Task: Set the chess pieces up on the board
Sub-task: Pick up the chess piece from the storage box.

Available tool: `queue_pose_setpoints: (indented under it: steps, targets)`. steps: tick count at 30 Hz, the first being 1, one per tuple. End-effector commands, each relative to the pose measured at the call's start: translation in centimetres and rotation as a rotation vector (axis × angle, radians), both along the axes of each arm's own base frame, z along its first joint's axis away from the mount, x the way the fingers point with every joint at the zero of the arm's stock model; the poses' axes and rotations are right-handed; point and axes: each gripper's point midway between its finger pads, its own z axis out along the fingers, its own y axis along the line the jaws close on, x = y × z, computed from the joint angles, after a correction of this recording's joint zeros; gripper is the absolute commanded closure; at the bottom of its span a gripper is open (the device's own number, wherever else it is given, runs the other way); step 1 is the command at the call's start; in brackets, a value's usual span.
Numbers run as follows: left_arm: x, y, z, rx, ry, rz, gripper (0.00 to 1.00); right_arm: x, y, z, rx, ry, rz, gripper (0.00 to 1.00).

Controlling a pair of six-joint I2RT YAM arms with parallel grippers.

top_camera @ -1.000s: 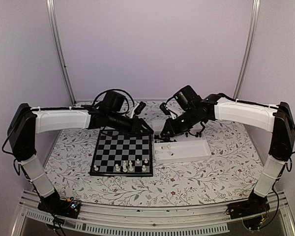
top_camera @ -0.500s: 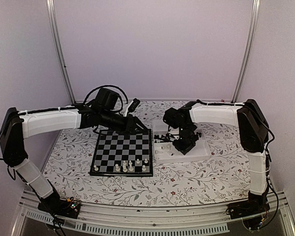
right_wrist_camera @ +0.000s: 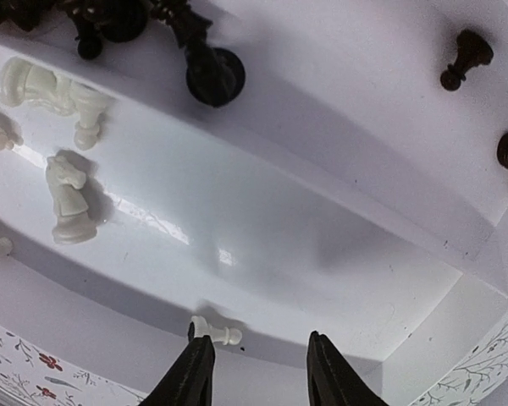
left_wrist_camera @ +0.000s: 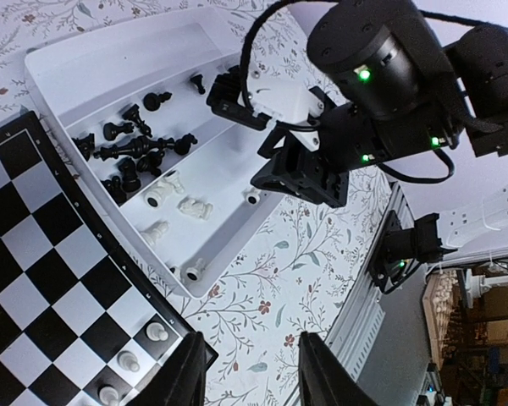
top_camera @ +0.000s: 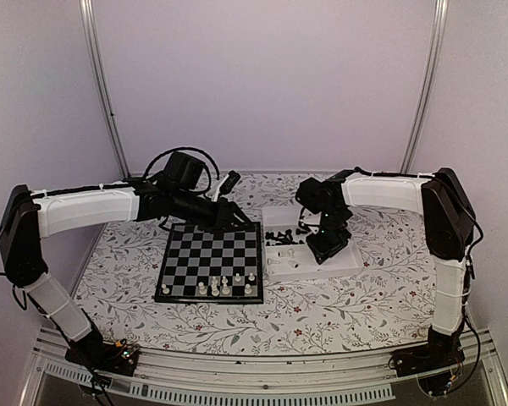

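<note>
The board lies left of centre, with several white chess pieces standing along its near edge. My left gripper hovers at the board's far right corner. In its wrist view it is open, with only tablecloth between the fingers. My right gripper hangs low in the white tray. It is open with nothing between the jaws. A white pawn lies on its side against the tray wall, right by the left fingertip.
The tray's far compartment holds several black pieces. White pieces, among them a knight, lie in the near compartment. A low divider runs between the two. A flowered cloth covers the table.
The right arm swung from the board's far right corner to down inside the tray, and its jaws opened. The left arm drew back slightly, then stayed still.
</note>
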Motion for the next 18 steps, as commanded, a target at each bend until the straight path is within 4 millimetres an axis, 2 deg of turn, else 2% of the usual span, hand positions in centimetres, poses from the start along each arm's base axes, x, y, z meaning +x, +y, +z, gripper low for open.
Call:
queue_pose_setpoints:
  steps: [1,3,9,13,18]
  targets:
    - [0.0,0.6,0.2,-0.001,-0.003,0.007,0.60,-1.2,0.4,1.4,0.094,0.006,-0.035,0.60]
    - [-0.1,0.6,0.2,-0.002,0.000,0.006,0.60,-2.0,1.2,1.0,0.147,0.048,-0.032,0.61]
    - [-0.1,0.7,0.2,-0.003,0.002,0.009,0.60,-1.0,5.1,2.1,0.329,0.020,0.019,0.65]
    - [-0.2,0.8,0.4,0.002,0.001,0.011,0.60,-0.3,7.0,1.9,0.352,0.021,0.069,0.64]
    - [-0.4,1.3,0.3,0.014,-0.001,0.021,0.60,-0.1,8.5,0.5,0.327,0.038,0.105,0.63]
